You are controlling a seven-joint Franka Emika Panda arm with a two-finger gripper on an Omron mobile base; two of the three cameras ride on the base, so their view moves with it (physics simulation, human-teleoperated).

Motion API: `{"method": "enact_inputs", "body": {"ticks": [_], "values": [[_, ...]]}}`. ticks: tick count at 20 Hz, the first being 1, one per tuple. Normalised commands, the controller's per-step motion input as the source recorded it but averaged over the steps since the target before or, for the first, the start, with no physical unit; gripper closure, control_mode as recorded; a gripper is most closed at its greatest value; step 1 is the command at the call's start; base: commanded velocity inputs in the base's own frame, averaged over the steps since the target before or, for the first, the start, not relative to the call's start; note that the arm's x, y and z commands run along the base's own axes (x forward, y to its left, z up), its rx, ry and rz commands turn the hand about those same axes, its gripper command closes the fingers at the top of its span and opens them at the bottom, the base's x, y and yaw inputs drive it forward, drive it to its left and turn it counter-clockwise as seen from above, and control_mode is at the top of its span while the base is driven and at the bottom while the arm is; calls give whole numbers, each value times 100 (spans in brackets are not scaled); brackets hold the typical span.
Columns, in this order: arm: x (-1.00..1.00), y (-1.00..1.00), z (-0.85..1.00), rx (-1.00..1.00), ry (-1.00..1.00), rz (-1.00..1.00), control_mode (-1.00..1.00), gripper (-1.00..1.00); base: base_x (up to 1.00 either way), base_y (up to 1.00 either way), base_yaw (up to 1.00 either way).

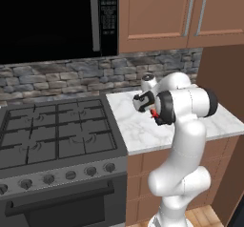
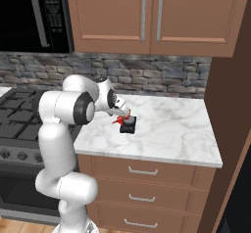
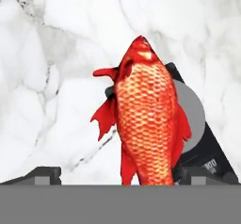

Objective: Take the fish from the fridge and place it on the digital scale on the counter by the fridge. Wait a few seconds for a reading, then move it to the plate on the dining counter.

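Fish (image 3: 148,119) lying on digital scale (image 3: 202,138), covering most of it; tail cut off at 6 o'clock. Scale display digits showing at 4 o'clock, unreadable. Gripper (image 3: 120,175) jaws standing wide apart, flanking fish, gripping nothing. Scale sitting on marble counter (image 2: 166,124).

red-orange fish (image 3: 147,119), lying on digital scale (image 3: 200,138)

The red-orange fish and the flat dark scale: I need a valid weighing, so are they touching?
Touching. In the hand view the red-orange fish lies across the flat dark scale, covering its grey disc; the right base view shows it resting there too.
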Motion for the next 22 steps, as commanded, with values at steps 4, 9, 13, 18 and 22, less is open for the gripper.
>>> {"method": "enact_inputs", "body": {"ticks": [4, 9, 13, 18, 22], "values": [[21, -19, -22, -1, 0, 0, -100, -100, 0, 0, 0], [18, -33, -12, -2, 0, 0, -100, -100, 0, 0, 0], [7, -34, -21, -3, 0, 0, -100, -100, 0, 0, 0], [0, -29, -29, -2, 0, 0, -100, 100, 0, 0, 0], [0, -4, -13, 0, 0, 0, -100, 100, 0, 0, 0]]}}
